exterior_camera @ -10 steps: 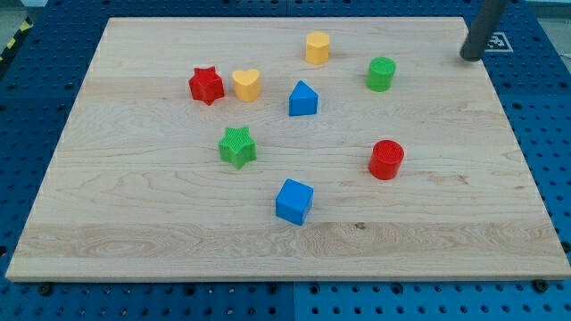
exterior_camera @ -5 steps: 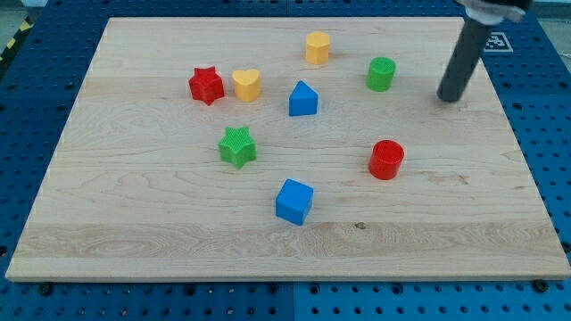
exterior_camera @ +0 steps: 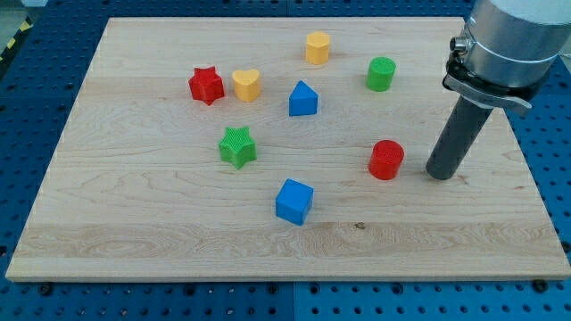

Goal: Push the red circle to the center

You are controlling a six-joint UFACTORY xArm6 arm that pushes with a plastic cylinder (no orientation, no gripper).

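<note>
A wooden board (exterior_camera: pixel 134 223) lies on a blue perforated table (exterior_camera: pixel 27 107), seen from above and slightly in front. Eight small coloured blocks sit on the board, described here from the view's left to the view's right.

Furthest left, in the upper part of the board, is a red star (exterior_camera: pixel 206 85). Just beside it on its right, nearly touching, is a yellow heart (exterior_camera: pixel 247 85). Below these two, nearer the middle of the board, is a green star (exterior_camera: pixel 237 146). Lower still and to the right is a blue cube (exterior_camera: pixel 293 201), the block nearest the view's bottom. Above it, right of the yellow heart, is a blue block with a peaked top, shaped like a small house (exterior_camera: pixel 303 98). Near the board's top edge stands a yellow block (exterior_camera: pixel 317 47) with flat sides; its exact shape is hard to make out. Further right, a little lower, is a green cylinder (exterior_camera: pixel 381 73).

The red circle (exterior_camera: pixel 386 160), a short red cylinder, stands on the right half of the board, well right of centre and slightly below the middle height. It is apart from every other block.

Just beside it, on its right, my tip (exterior_camera: pixel 441 174) rests on the wood, with a narrow strip of bare board between the two. The dark rod rises up and rightward into a grey metal housing (exterior_camera: pixel 504 40) at the view's top right corner. The arm carries no pincer, only this rod.
</note>
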